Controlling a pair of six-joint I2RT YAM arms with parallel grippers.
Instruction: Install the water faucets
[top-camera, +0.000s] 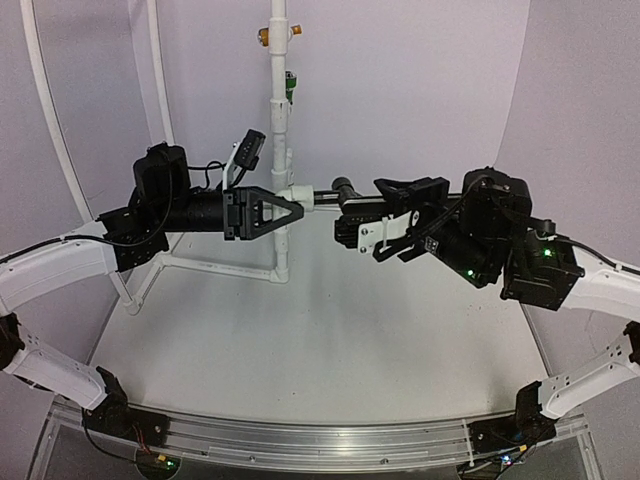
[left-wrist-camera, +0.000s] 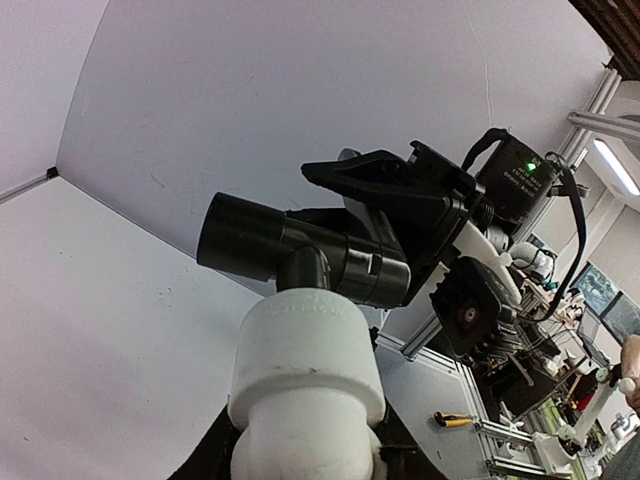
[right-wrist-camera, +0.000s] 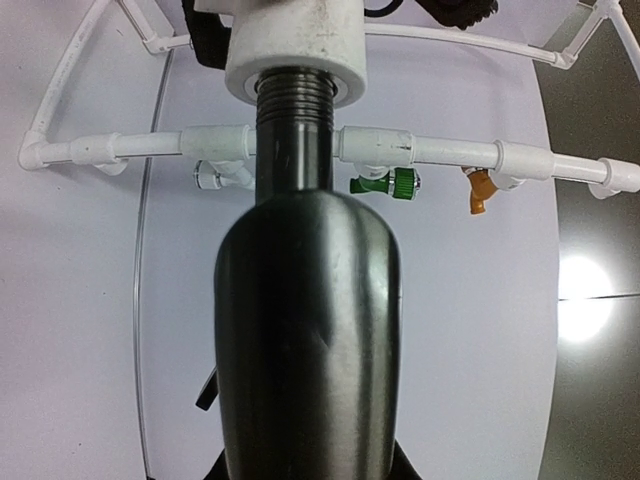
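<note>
Two arms are facing each other over the white tabletop (top-camera: 330, 330), at the tall white plastic pipe (top-camera: 279, 120) that is standing upright towards the back. The left tool (top-camera: 295, 208) is extending in from the left and clamping its black fingers on the short white plastic socket (top-camera: 300, 194) that is held in the air in front of the pipe. In the left wrist view that socket (left-wrist-camera: 305, 370) is filling the space between the fingers.

The right tool (top-camera: 350, 212) is gripping the black metal water faucet (top-camera: 328, 198), holding it level and in line with the socket. In the right wrist view the faucet (right-wrist-camera: 305, 330) is taking up the middle. Its threaded end is sitting in the mouth of the socket (right-wrist-camera: 293, 50), with several threads showing outside the rim.

Behind it, a small green valve fitting (right-wrist-camera: 385, 182) and a small orange valve fitting (right-wrist-camera: 480, 190) are sitting on the pipe, well apart from the faucet.
</note>
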